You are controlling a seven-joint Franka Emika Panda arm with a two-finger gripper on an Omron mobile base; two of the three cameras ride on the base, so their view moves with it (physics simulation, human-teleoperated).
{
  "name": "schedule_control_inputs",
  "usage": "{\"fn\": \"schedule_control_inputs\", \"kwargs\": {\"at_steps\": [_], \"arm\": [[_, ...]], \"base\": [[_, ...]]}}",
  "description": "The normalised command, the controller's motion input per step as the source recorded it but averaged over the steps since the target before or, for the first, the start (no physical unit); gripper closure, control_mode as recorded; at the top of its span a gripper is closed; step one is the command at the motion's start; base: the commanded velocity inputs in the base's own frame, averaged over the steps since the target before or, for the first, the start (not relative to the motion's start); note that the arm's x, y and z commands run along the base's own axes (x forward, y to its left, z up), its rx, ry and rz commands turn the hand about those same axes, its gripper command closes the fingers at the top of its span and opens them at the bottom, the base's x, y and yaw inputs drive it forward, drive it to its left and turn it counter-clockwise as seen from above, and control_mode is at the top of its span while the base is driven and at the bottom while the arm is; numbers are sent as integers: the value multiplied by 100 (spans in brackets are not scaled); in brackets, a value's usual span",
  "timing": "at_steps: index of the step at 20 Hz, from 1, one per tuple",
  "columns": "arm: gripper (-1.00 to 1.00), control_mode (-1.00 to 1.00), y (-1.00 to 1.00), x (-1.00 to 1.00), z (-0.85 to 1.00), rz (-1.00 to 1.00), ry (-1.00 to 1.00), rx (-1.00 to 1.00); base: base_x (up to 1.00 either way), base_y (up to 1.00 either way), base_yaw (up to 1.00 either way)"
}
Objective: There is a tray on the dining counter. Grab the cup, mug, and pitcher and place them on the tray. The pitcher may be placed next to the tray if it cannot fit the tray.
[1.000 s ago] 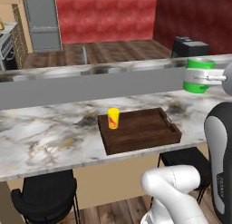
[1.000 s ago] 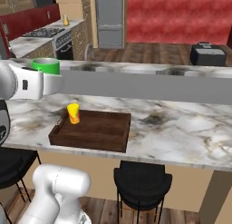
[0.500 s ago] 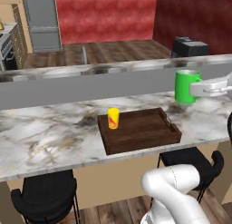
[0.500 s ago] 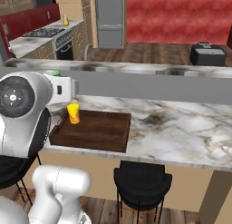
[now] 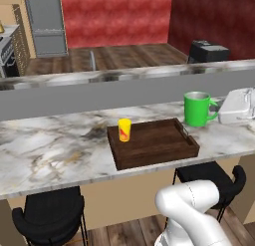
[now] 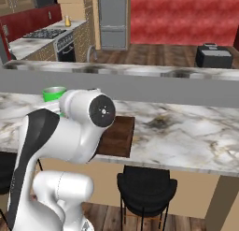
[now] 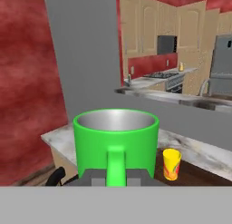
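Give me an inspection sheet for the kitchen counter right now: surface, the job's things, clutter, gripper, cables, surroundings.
Surface: dining counter, white-grey marble with brown veining, raised grey ledge behind.
Tray: dark wood, on the counter.
Cup: yellow, upright at the tray's back left corner.
Mug: green, upright, right of the tray and not on it, handle toward the hand.
Pitcher: nothing seen.
Clutter: nothing seen.
Gripper: shut on the mug's handle.
Cables: nothing seen.
Surroundings: black stools under the counter, fridge, red wall, stove.
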Motion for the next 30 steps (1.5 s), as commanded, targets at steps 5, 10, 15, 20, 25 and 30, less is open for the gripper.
{"fn": "schedule_control_inputs", "kwargs": {"at_steps": [5,10,15,20,25,30], "arm": [[100,-100,12,52,-19,16,0,0],[100,-100,17,41,-18,10,0,0],[100,-100,9,23,-17,4,2,0],[100,-100,16,18,-28,0,0,-3],[100,-100,19,16,-43,0,0,-8],[100,-100,14,22,-53,0,0,-1]], "base": [[0,0,0],[0,0,0],[0,0,0],[0,0,0],[0,0,0],[0,0,0]]}}
